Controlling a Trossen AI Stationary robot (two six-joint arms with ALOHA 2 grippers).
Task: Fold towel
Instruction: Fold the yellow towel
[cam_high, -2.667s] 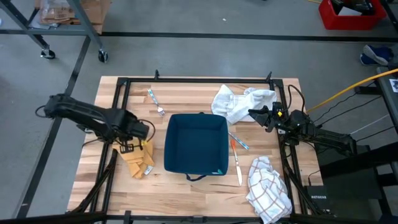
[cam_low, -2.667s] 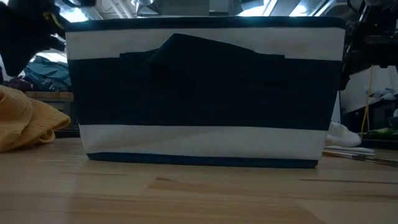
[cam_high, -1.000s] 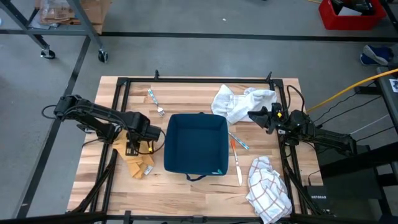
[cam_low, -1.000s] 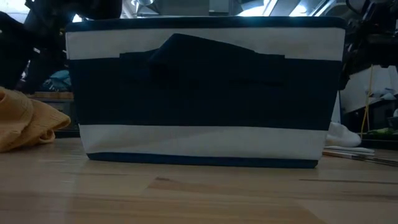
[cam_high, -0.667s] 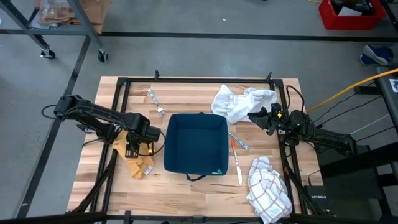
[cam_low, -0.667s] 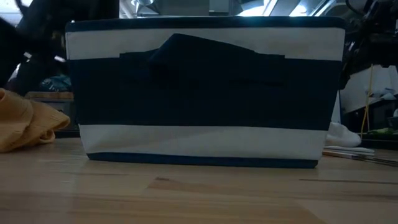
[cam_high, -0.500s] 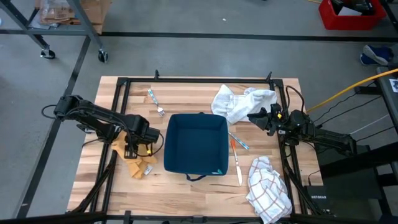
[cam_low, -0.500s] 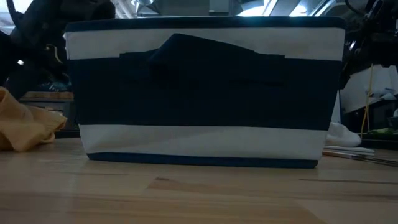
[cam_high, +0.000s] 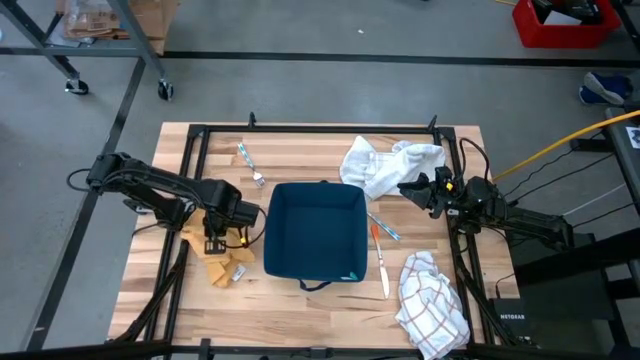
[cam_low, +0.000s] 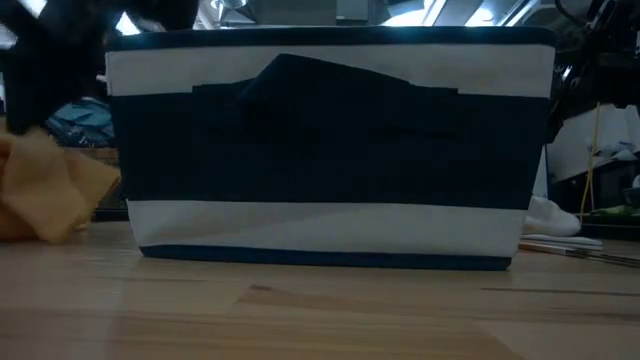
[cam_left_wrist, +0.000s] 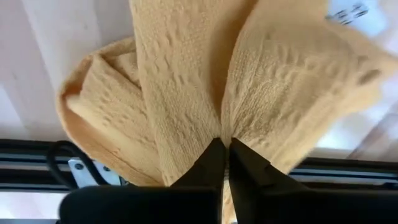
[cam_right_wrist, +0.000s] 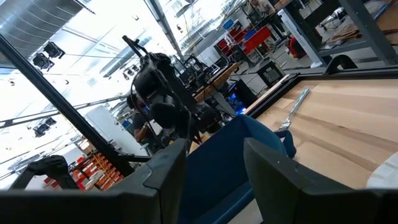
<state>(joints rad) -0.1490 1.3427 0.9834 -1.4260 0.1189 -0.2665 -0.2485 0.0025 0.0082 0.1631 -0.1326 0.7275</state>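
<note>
Yellow towel (cam_high: 218, 258), crumpled at the table's (cam_high: 300, 150) lower left in the high view, is pinched by the closed left gripper (cam_high: 212, 243); the right gripper (cam_high: 408, 187) waits open, folding barely begun.

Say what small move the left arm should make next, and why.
Probably lift a little. The left gripper is shut on a bunched fold of the yellow towel, which lies crumpled on the table beside the navy bin; raising it should let the cloth hang open.
</note>
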